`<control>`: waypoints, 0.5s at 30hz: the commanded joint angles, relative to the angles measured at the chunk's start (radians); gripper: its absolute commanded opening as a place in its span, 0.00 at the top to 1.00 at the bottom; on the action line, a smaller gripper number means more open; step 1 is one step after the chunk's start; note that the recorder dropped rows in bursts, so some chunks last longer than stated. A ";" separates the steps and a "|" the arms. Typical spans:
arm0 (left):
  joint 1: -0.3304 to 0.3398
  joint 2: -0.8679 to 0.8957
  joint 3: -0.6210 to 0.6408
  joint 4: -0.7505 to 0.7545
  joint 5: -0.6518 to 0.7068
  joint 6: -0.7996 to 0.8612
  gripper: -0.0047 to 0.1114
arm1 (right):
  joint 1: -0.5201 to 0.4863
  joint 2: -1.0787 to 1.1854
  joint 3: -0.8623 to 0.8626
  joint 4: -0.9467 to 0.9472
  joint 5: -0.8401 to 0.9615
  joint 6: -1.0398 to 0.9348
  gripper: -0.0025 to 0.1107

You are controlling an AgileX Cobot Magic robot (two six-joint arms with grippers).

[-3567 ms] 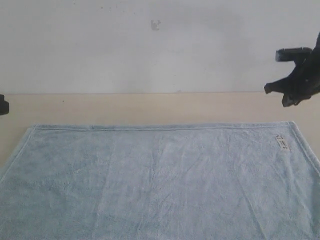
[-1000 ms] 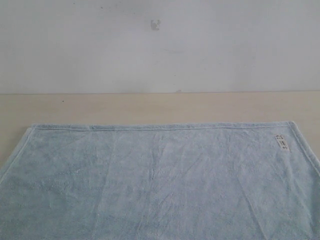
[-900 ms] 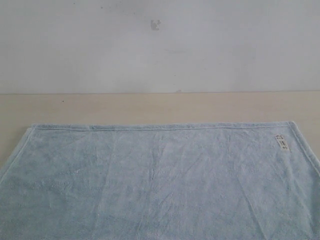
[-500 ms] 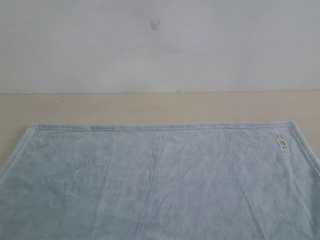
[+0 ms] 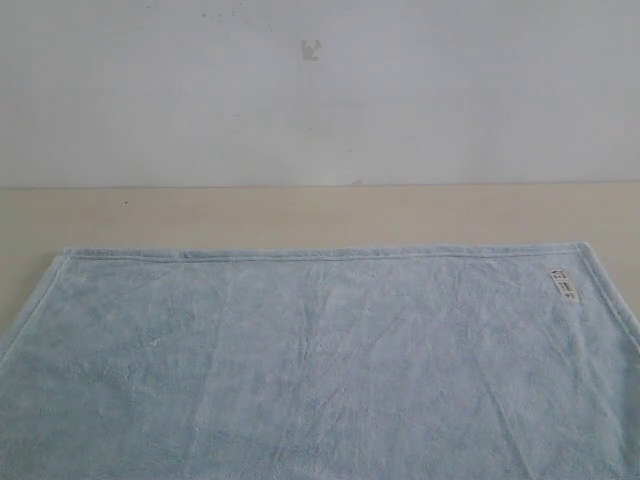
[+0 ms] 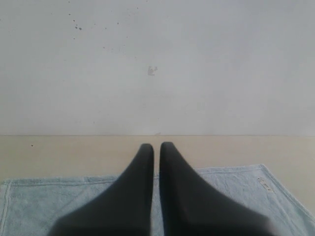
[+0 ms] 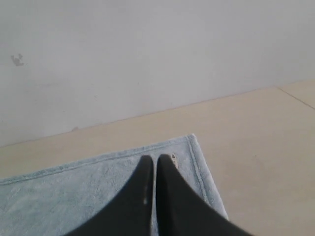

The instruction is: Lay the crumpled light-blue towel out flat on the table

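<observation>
Change since a few seconds back: no arms in the exterior view any more. Earlier had the right one hanging in the upper right and a sliver of the left at the left edge; both now pulled out of frame. Towel [image 5: 320,370] unmoved over the last second: same outline, same faint creases.

Left claw [image 6: 156,147]: clenched, nothing between the jaws, held above the cloth and facing the wall. Right claw [image 7: 154,160]: also clenched and empty, drawn back and pointing toward the towel's far corner on the right side.

Towel position: spread across the lower half of the exterior frame, far hem straight and parallel to the back edge of the tabletop [image 5: 300,215]. Both far corners squared out, tag [image 5: 566,285] face up at right. Only shallow diagonal wrinkles through the middle, no folds or bunching. Near edge cut off by the bottom of the frame, so probably flat there too, but no way to confirm.

Reads as task done or all but done: cloth let go, arms retracted. Nothing further needed unless turned under at the hidden near hem.

Surface: plain matte beige, bare strip beyond the far hem and at the lower left beside the towel. Room: blank off-white wall [image 5: 320,100] right behind, one small grey mark [image 5: 311,49] upper centre, a few dark specks near the top edge.
</observation>
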 commanded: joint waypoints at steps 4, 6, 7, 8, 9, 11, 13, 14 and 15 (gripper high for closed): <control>-0.004 -0.003 0.003 -0.012 -0.001 -0.010 0.92 | -0.001 -0.008 0.006 -0.009 0.069 0.001 0.96; -0.004 -0.003 0.003 -0.012 -0.001 -0.010 0.92 | -0.001 -0.008 0.006 -0.009 0.067 0.001 0.96; -0.004 -0.003 0.003 -0.012 -0.001 -0.010 0.92 | -0.001 -0.008 0.006 -0.009 0.067 0.001 0.96; -0.004 -0.003 0.003 -0.012 -0.001 -0.010 0.92 | -0.001 -0.008 0.006 -0.009 0.067 0.001 0.96; -0.004 -0.003 0.003 -0.012 -0.001 -0.008 0.92 | -0.001 -0.008 0.006 -0.009 0.067 0.001 0.96; -0.004 -0.003 0.003 -0.012 -0.001 -0.008 0.92 | -0.001 -0.008 0.006 -0.009 0.067 0.001 0.96; -0.004 -0.003 0.003 -0.012 -0.001 -0.008 0.92 | -0.001 -0.008 0.006 -0.009 0.067 0.001 0.96; -0.004 -0.003 0.003 -0.012 -0.001 -0.008 0.92 | -0.001 -0.008 0.006 -0.009 0.067 0.001 0.96; -0.004 -0.003 0.003 -0.012 -0.001 -0.008 0.92 | -0.001 -0.008 0.006 -0.009 0.067 0.001 0.96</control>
